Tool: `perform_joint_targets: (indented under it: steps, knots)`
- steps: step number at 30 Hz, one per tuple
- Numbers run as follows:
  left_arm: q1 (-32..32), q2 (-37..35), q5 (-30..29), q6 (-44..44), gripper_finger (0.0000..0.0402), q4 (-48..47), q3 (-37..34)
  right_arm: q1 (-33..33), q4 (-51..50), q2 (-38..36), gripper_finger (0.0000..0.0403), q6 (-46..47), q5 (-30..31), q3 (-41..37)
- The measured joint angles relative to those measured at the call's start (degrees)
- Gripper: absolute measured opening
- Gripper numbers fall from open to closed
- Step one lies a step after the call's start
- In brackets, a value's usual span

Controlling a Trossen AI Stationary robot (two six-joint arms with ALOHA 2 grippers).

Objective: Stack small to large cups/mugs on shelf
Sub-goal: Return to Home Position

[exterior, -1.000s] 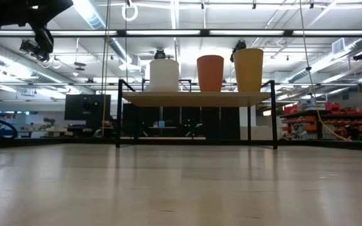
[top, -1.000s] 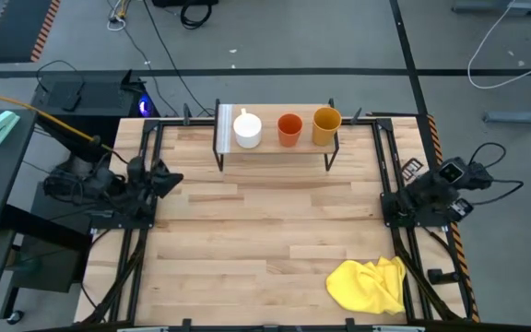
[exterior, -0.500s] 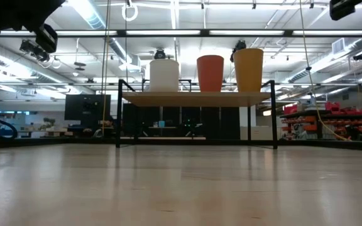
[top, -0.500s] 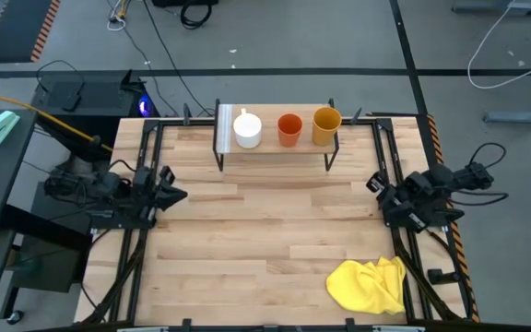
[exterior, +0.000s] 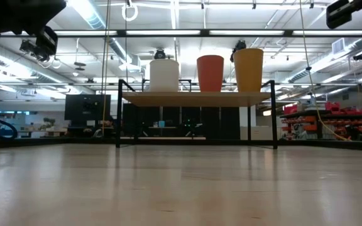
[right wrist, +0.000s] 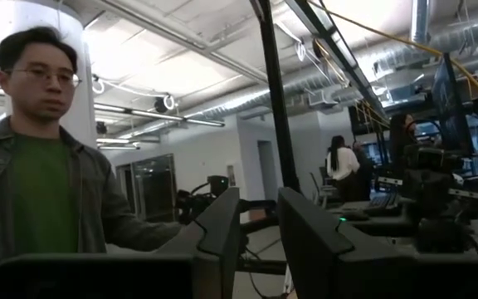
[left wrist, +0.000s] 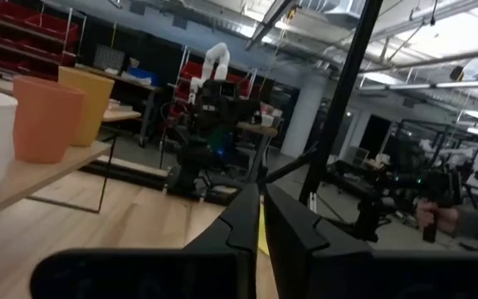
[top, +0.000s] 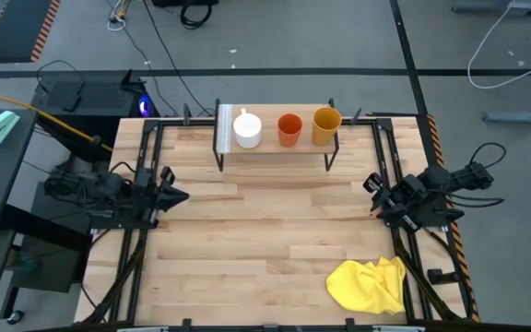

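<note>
The shelf [top: 275, 150] stands at the table's far edge on thin black legs. On its board stand, left to right, the white mug [top: 247, 128], the orange-red cup [top: 289, 129] and the yellow-orange cup [top: 326, 125]; the low view shows the white mug [exterior: 164, 75], orange-red cup [exterior: 210, 73] and yellow-orange cup [exterior: 248, 69] upright on their bases. My left gripper [top: 175, 195] hovers at the table's left edge, shut and empty. My right gripper [top: 373, 184] hovers at the right edge, open by a narrow gap, holding nothing.
A crumpled yellow cloth [top: 369, 284] lies near the table's near right corner. Black frame rails run along both side edges. A person [right wrist: 40, 158] stands beyond the table in the right wrist view. Bare wooden tabletop [top: 265, 240] lies between the arms.
My right arm has swung out from its tucked pose at the right edge, and its gripper now points toward the table's left and has come into the low view's upper corner. My left gripper has shifted a little toward the near edge. The cups have not moved.
</note>
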Motion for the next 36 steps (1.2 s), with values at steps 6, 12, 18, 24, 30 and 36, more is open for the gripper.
perform_joint_targets:
  steps: [6,12,18,24,30,36]
  knots:
    - [0.0,0.0,0.5,1.1,0.0024,-1.1,0.0,0.0,-3.5,0.0,0.0093,-2.2,0.7,0.0]
    - [0.0,0.0,3.0,0.7,0.0033,-1.9,0.0,0.0,-4.8,0.0,0.0093,-3.9,0.7,0.0]
    - [0.0,0.0,3.8,0.5,0.0035,-0.1,-3.3,0.0,-5.1,0.1,0.0093,-3.6,0.7,-1.6]
    - [0.0,0.0,4.5,0.8,0.0026,0.4,-5.3,0.0,-9.1,0.0,0.0093,-4.4,0.7,-1.6]
    - [0.0,0.0,4.5,3.7,0.0030,0.4,-5.3,0.0,-15.6,0.1,0.0093,-5.5,0.7,-1.6]
    - [0.0,0.0,4.5,3.8,0.0036,-3.6,-5.3,0.0,-19.9,0.1,0.0093,-9.8,0.7,-1.6]
